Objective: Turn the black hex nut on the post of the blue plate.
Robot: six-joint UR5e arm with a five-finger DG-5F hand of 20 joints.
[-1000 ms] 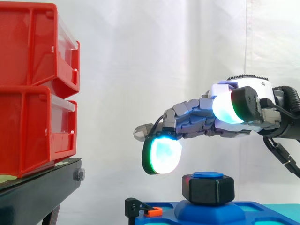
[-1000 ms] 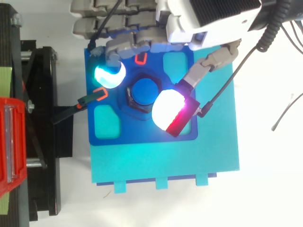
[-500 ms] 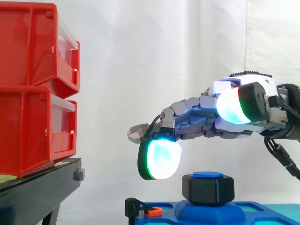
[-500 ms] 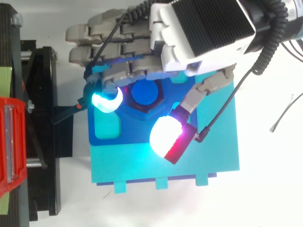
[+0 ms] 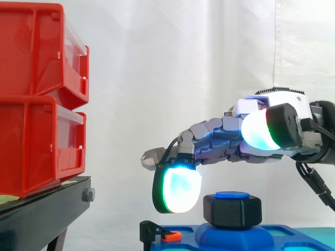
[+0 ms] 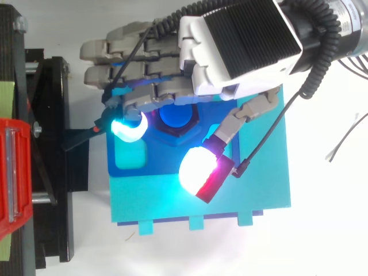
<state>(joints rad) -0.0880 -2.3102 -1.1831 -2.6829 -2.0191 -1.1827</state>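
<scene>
Black hex nut point(image 5: 232, 212) sits on the blue post point(image 5: 232, 195) at the middle of the blue plate point(image 6: 172, 165). The hand point(image 6: 241, 40) hovers over it, released, with fingers loosely spread. Seen from above, one glowing pad point(image 5: 178, 188) hangs at the nut's 9 o'clock and the thumb pad point(image 6: 198, 168) at 5 o'clock, apparently touching nothing.

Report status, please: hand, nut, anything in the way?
Hand open, hovering just above nut. Nut on post, not gripped. Nothing between hand and nut.
</scene>
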